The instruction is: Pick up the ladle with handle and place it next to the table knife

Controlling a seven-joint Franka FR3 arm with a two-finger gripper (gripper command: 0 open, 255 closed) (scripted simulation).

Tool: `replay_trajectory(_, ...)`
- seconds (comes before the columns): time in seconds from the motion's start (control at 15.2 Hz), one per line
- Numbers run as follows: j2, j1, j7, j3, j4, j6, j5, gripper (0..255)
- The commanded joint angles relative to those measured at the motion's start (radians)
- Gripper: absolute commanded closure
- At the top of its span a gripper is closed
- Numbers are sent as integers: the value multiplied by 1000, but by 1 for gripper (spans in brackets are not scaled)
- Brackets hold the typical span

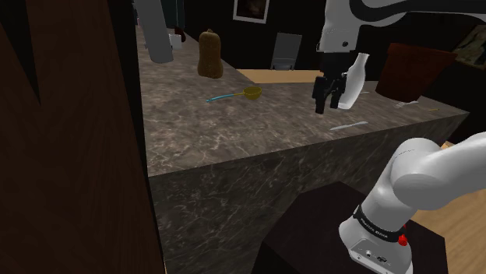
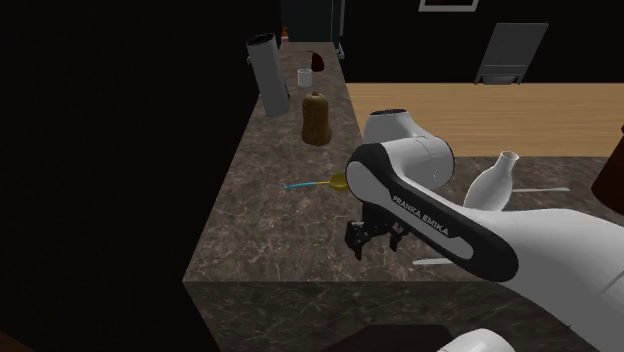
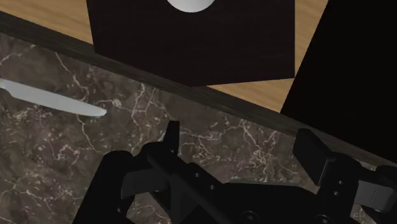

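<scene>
On the dark marbled counter [image 1: 257, 132] the ladle [image 1: 234, 96] lies flat, its yellow bowl at the three o'clock end and its thin teal handle running out toward eight o'clock in the shoulder view. It is well apart from the gripper [image 1: 325, 103], which hangs over the counter at about three o'clock from it. In the second exterior view the ladle [image 2: 318, 184] sits at eleven o'clock from the gripper [image 2: 362, 245]. The pale knife [image 1: 348, 125] lies flat near the counter's edge, at five o'clock from the gripper in the shoulder view and at four o'clock from it in the second exterior view [image 2: 432, 262]. A white vase [image 1: 354, 82] stands upright just at three o'clock of the gripper in the shoulder view. In the wrist view the gripper [image 3: 238, 130] is spread wide, its black fingers [image 3: 312, 149] standing apart with bare counter between them and nothing in their grasp. The knife [image 3: 54, 100] lies off to the side of the fingers, untouched. Farther back on the counter, at about eleven o'clock from the ladle in the shoulder view, stand a brown gourd [image 1: 209, 53], a grey cylinder [image 1: 160, 35] and a small cup [image 1: 176, 40].
</scene>
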Motion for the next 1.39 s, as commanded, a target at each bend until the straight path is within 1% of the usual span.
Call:
replay_trajectory(0.0, 0, 0, 0, 0, 0, 0, 0, 0)
replay_trajectory(0.33, 159, 29, -245, -101, 85, 75, -77, 0)
replay_trajectory(0.66, 340, 63, -483, -183, 209, 139, -110, 0)
replay_trajectory(0.99, 535, 90, -716, -239, 366, 182, -102, 0)
replay_trajectory(1.32, 737, 102, -939, -264, 557, 196, -64, 0)
